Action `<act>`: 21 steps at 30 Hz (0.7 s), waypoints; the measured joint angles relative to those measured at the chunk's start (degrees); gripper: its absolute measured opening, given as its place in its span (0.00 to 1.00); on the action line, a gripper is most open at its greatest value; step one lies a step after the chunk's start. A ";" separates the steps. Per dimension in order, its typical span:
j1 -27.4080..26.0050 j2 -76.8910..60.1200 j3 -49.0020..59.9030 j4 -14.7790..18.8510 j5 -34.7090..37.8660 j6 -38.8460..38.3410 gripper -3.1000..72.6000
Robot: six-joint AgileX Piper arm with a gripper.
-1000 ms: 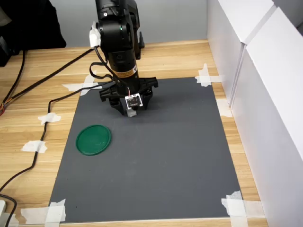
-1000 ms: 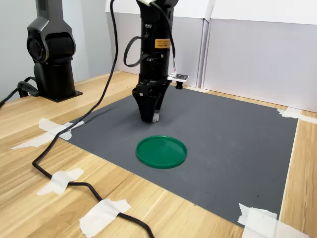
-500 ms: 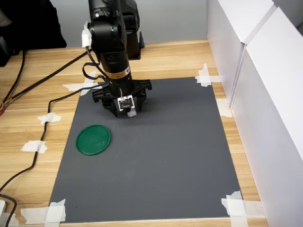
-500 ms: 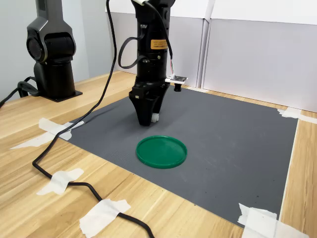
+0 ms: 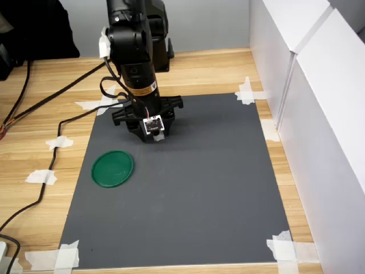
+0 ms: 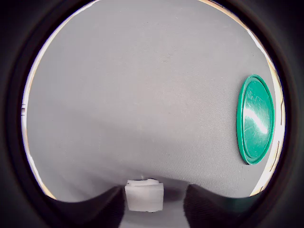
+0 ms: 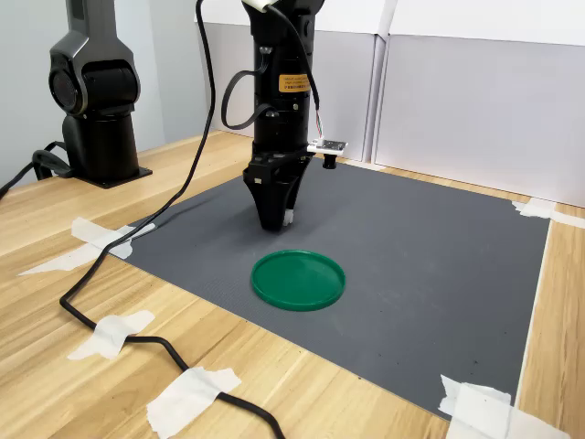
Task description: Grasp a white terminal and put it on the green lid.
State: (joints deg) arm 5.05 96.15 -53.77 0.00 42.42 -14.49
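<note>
Closing on the white terminal (image 6: 144,195) with wide-set jaws of the gripper (image 7: 277,219); block showing as a small pale cube at the fingertips in the wrist view and as a pale spot at the tip (image 7: 287,218) in the second exterior view. Hanging tip-down above the dark grey mat (image 5: 188,194), near the mat's far edge in the first exterior view; whether touching the mat or just clear of it cannot be told.

Lying flat on the mat: the green lid (image 5: 113,168), apart from the gripper, toward the first exterior view's left and nearer the camera. Sitting close to the mat's edge on that side, with bare mat all round its rim (image 7: 299,279).

Leaving most of the mat open toward the first exterior view's right and foreground. Bounding that right side: white panels (image 5: 308,103) standing just past the mat. Holding down the mat corners: white tape pieces (image 5: 285,248). Trailing across the wooden table (image 7: 55,357) outside the mat: a black cable (image 7: 137,338).
</note>
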 joint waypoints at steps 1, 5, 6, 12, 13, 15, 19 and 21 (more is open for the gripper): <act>0.00 0.00 0.00 0.00 -0.06 -0.05 0.60; 0.00 0.11 0.00 0.00 -0.19 -0.06 0.40; 0.00 0.11 0.00 0.00 -0.19 -0.06 0.40; 0.00 0.11 0.00 0.00 -0.25 0.64 0.40; 0.00 0.11 0.00 0.00 -0.20 0.71 0.40; 0.00 -0.34 -0.14 0.00 0.23 0.91 0.40; -0.81 -2.03 -3.33 0.00 3.67 0.60 0.40; -2.12 -2.47 -6.04 0.00 5.26 -0.06 0.40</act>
State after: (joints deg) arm 2.93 93.68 -59.80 0.00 47.67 -14.56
